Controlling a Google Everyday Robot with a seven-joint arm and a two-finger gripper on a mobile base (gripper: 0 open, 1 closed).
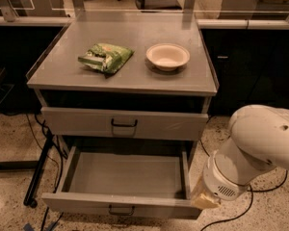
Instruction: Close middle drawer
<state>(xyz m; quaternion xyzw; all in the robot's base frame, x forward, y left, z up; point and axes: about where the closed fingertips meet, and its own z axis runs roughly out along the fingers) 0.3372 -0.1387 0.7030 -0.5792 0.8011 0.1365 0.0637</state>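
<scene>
A wide grey metal cabinet (62, 76) with a flat top fills the middle of the camera view. The middle drawer (125, 174), a wide grey metal tray with a low flat front panel, is pulled well out from the cabinet's front, and its inside is bare. A small dark wire handle (121, 210) sits at the centre of that panel. Directly above it in the cabinet, the taller-fronted grey upper drawer (77, 121) sits flush with the cabinet front and carries a larger black handle (124, 124) at its centre.

On the cabinet top, a crumpled green snack bag (106, 57) lies left of centre. A shallow round white bowl (167, 56) stands upright right of centre, apart from the bag.

The bulky white robot arm (260, 134) comes in low at the cabinet's right side, over the speckled floor (9, 177). Its pale yellowish gripper (205, 199) is at the right front corner of the cabinet's open middle drawer, right against the end of the front panel (actual contact cannot be made out). Whether the gripper is spread or pressed together cannot be told.
</scene>
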